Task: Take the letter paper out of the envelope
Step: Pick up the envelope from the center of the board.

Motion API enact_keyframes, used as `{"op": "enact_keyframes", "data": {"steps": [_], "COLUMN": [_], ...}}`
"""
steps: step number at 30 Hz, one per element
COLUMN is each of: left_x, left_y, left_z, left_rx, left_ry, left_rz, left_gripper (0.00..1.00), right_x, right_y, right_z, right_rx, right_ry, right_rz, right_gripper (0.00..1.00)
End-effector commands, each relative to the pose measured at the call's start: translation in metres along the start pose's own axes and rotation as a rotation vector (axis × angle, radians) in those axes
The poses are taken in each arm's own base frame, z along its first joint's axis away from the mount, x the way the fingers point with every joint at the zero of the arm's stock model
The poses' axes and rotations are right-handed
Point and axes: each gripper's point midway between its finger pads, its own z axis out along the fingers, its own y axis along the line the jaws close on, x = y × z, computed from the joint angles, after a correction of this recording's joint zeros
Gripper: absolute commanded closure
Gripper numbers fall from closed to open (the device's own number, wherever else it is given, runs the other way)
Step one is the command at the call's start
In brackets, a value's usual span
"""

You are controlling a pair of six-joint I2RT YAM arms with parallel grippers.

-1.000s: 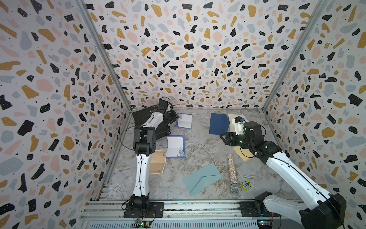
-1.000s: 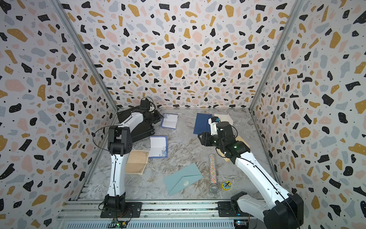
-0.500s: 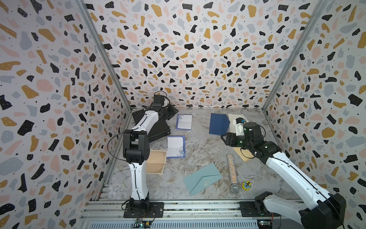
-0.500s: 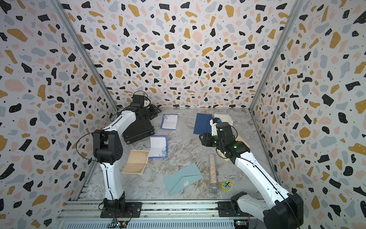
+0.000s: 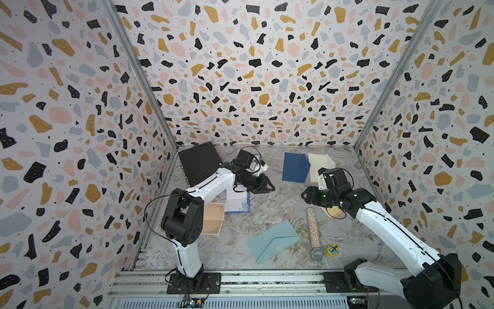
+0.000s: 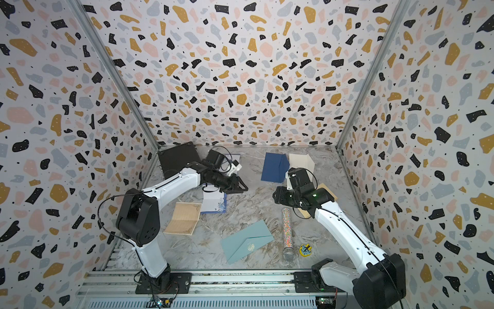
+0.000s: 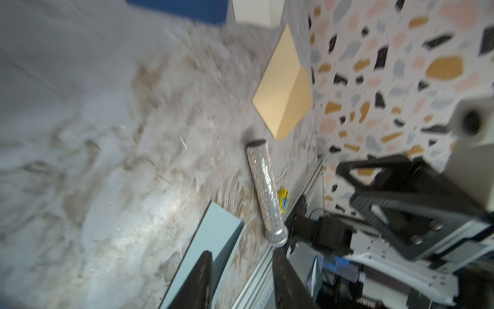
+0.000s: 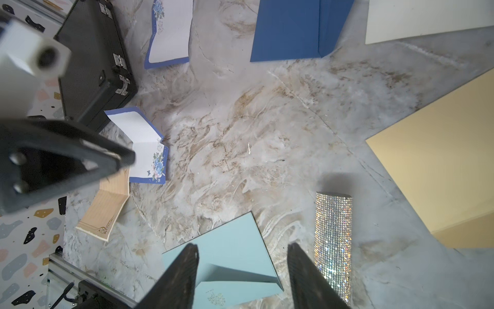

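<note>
Left gripper point(image 5: 266, 187) has swung from the black case point(image 5: 197, 163) at upper left to mid-frame. It and the right gripper point(image 5: 306, 195) stand parted and empty. The pale blue envelope point(image 5: 272, 240) lies at lower centre, below both and about equally near, slanting lower-left to upper-right.

Surface point(image 5: 278, 203) ctr bare, open from above; glitter tube point(image 5: 313, 230) lies just beside teal envelope point(image 5: 272, 240), narrow gap btw them.

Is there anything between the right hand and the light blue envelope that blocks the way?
Nothing visible. The right hand hangs open above the table; the light blue envelope lies uncovered, and the glittery microphone lies beside it, apart.
</note>
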Motion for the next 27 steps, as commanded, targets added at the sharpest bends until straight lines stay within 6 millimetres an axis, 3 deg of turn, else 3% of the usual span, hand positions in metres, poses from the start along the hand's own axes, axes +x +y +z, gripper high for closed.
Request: {"op": "enact_keyframes", "data": {"steps": [1,6,12,21,27], "left_x": [0.069,0.093,0.124,0.15,0.151], "left_y": [0.01,0.021,0.022,0.027,0.036], "left_z": [0.024,0.04,0.051,0.061,0.065], "left_rx": [-0.027,-0.037,-0.019,-0.057,-0.095], "left_ry": [0.232,0.29,0.412,0.479,0.47], "left_rz": [0.069,0.102,0.146,0.17,0.184], "left_gripper": [0.61,0.56,0.55,0.53,0.49], "right_x": [0.009,0.036,0.082,0.125,0.127], "right_y": [0.001,0.003,0.014,0.002,0.001], "right_z": [-0.025,-0.036,-0.028,-0.03,-0.035], "right_rx": [-0.004,-0.077,-0.217,-0.21,-0.206], "right_ry": [0.011,0.048,0.221,0.365,0.35], "right_rz": [0.003,0.017,0.077,0.218,0.227], "right_gripper": [0.43,0.4,0.37,0.38,0.39]}}
